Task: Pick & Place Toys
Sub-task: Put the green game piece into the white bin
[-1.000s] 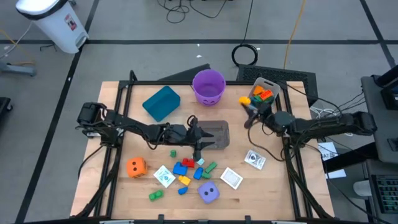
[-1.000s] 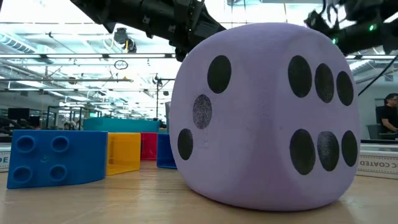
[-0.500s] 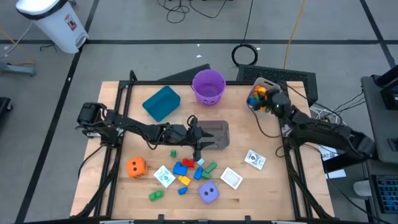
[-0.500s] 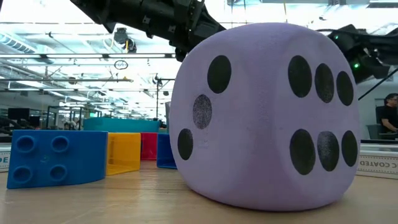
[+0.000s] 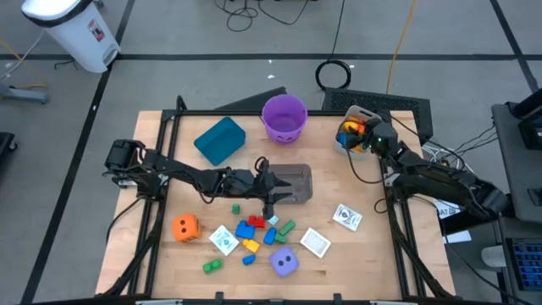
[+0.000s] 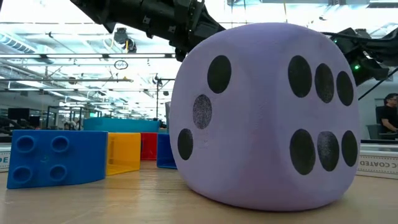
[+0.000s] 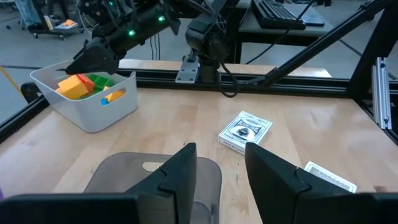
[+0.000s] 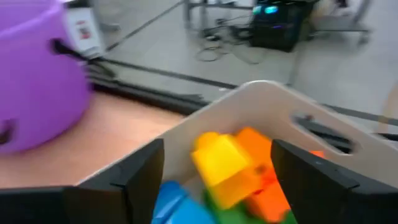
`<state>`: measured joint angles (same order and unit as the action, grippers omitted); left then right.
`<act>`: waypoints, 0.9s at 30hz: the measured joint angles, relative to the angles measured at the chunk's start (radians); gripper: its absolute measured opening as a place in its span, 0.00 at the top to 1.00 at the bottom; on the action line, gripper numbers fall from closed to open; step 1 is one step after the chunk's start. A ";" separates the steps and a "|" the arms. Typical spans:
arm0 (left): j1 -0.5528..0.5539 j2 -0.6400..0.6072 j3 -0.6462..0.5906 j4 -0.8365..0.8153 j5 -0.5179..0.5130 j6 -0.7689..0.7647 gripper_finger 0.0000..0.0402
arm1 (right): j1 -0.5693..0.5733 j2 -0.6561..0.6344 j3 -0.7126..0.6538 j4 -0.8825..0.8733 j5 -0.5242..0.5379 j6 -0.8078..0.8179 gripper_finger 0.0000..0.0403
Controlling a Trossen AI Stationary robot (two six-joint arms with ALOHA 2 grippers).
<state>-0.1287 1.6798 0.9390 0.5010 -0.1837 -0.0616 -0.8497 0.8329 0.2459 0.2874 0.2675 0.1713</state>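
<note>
Right pincer (image 8: 214, 177) gapes empty over the white tub (image 5: 354, 114) at the worktop's far right corner, so the yellow block (image 8: 219, 160) may bounce out; left pincer (image 7: 217, 171) hangs part-open, empty.

Grey floor (image 5: 169, 34); white bin (image 5: 72, 30)

The right gripper (image 5: 366, 135) is hovering over a tub (image 5: 354, 114) at the bench's (image 5: 373, 254) far right corner, with blocks (image 8: 233, 165) lying in the tub beneath it. A bucket (image 5: 284, 117) is standing to this gripper's left. The left gripper (image 5: 273, 206) is sitting mid-bench over a tray (image 5: 296, 180). Just nearer than it, loose blocks (image 5: 250, 230) are lying clustered, one die (image 5: 284, 263) nearer still, another die (image 5: 185, 226) off to its left, and a card (image 5: 347, 218) to its right.
</note>
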 joint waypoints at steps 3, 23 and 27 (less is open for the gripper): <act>0.000 0.000 0.000 -0.001 0.000 -0.001 0.64 | 0.000 -0.015 0.000 0.020 -0.107 0.000 0.29; 0.000 -0.142 0.003 -0.501 -0.022 -0.272 0.64 | 0.460 -0.075 0.000 0.366 -0.661 0.007 0.30; -0.007 -0.269 0.002 -0.852 0.034 -0.474 0.64 | 0.479 -0.072 0.000 0.362 -0.600 -0.008 0.30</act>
<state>-0.1354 1.4110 0.9415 -0.3510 -0.1495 -0.5355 -0.3704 0.7606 0.2462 0.6492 -0.3323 0.1637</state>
